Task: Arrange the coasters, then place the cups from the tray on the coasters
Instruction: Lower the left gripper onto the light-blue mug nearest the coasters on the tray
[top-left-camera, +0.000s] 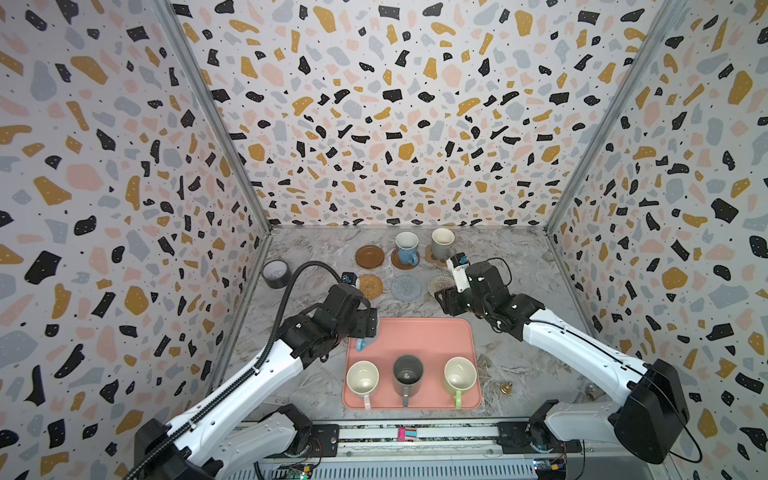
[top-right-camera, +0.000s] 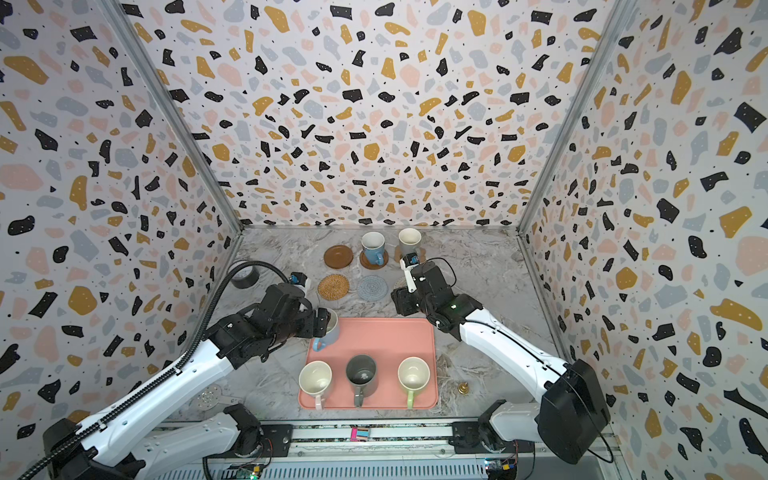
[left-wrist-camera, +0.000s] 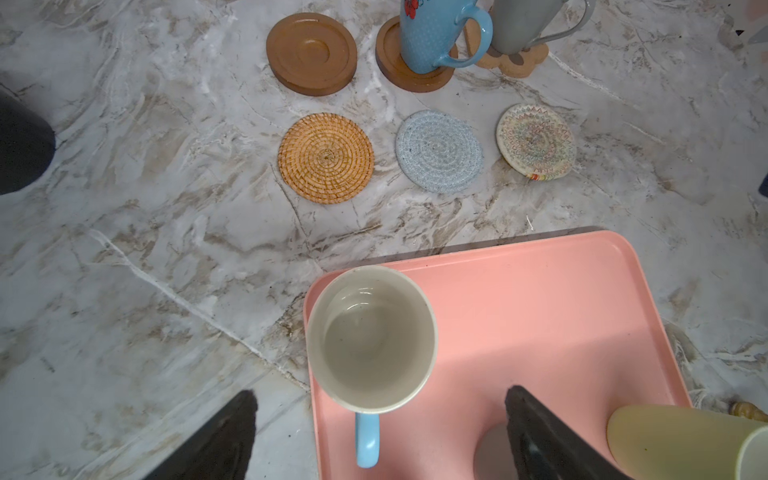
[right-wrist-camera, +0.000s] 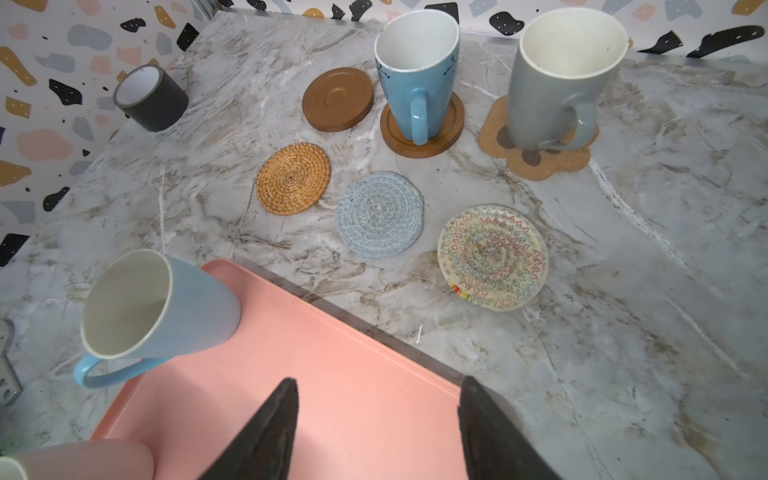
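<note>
The left gripper (left-wrist-camera: 380, 392) is positioned over the light blue mug (left-wrist-camera: 370, 336), which stands in the far left corner of the tray (left-wrist-camera: 540, 311). Its jaws are spread wide, one finger on each side of the mug, with a gap at both. The right gripper (right-wrist-camera: 378, 415) hangs near the tray's far right corner, jaws partly apart and empty. The deeper blue mug (top-left-camera: 406, 247) sits on a brown wooden disc (right-wrist-camera: 440, 143), and the grey-beige mug (top-left-camera: 442, 243) sits on the paw-shaped coaster (right-wrist-camera: 540, 162). The pale pink mug (top-left-camera: 363, 380), dark grey mug (top-left-camera: 408, 374) and light green mug (top-left-camera: 460, 376) line the tray's near edge.
</note>
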